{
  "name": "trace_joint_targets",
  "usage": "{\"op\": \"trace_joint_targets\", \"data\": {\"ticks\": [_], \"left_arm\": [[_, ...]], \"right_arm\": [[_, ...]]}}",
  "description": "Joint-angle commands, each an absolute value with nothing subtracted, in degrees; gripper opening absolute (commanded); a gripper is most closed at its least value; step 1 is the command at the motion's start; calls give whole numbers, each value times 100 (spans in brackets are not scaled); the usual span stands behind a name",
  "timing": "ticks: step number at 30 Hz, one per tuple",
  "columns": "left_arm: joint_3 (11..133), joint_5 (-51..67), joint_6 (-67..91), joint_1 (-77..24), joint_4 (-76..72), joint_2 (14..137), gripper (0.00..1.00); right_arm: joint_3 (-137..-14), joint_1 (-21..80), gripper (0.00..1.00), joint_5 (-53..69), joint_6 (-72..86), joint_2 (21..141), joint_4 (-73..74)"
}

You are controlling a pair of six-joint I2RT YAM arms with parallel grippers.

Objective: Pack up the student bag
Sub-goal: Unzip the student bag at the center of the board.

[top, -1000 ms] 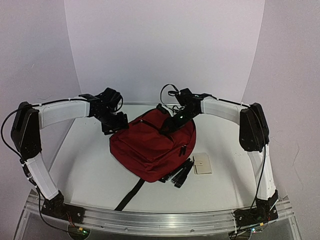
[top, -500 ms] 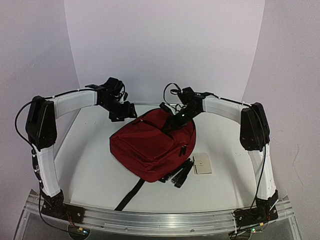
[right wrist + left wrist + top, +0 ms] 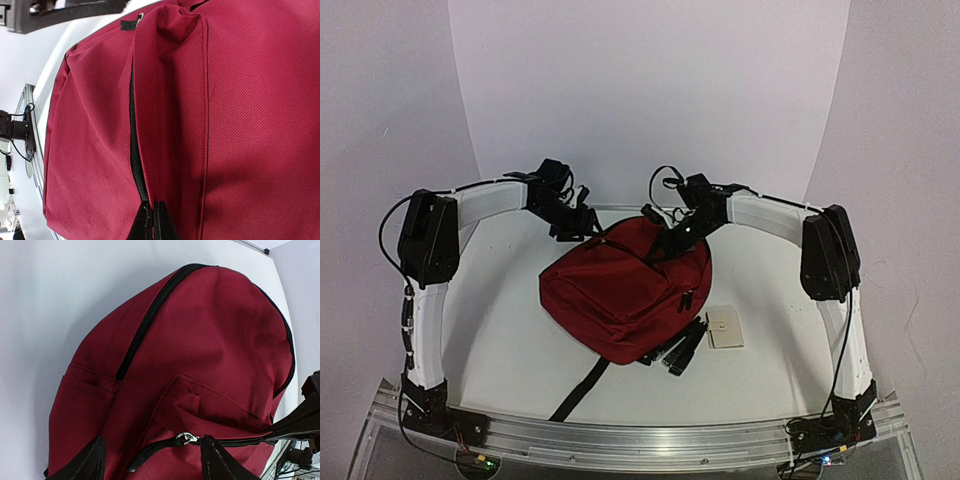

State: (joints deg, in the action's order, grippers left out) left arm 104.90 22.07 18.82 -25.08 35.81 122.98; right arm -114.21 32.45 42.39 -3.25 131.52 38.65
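Note:
The student bag (image 3: pixel 620 295), dark red with black zippers, lies in the middle of the table. My left gripper (image 3: pixel 588 228) hovers at its far-left top corner. In the left wrist view it (image 3: pixel 152 466) is open, with its black fingers (image 3: pixel 85 466) on either side of a silver zipper pull (image 3: pixel 185 438) and that pull's black tab. My right gripper (image 3: pixel 665 245) sits on the bag's far top. In the right wrist view it (image 3: pixel 154 225) is shut, pinching the bag's fabric edge where a black zipper line (image 3: pixel 134 150) runs into the fingertips.
A small beige card (image 3: pixel 725 327) lies on the table right of the bag, beside a bundle of black straps and buckles (image 3: pixel 680 347). One black strap (image 3: pixel 578 390) trails toward the front rail. White walls stand close behind.
The left arm has swung right, bringing its gripper from the bag's left side to its top corner. The right gripper has closed on the bag's top.

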Motion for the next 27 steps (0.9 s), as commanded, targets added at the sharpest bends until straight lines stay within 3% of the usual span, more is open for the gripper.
{"op": "trace_joint_targets", "data": {"ticks": [1,8,19,27], "left_arm": [[10790,2734,1714,-2474,3455,12428,63],[10551,3474,1501,-2478,3174,12395,61],[10370,3648,1226,-2478,3392,12198,34],[10308,3542,1254,-2480,3399,12228,25]], "right_arm": [[-11453,3203,0,4241,-380,12908,3873],[-11452,3193,0,4202,-398,12928,3881],[-11452,3166,0,4201,-399,12959,3873],[-11422,3158,0,4195,-408,12944,3874]]}}
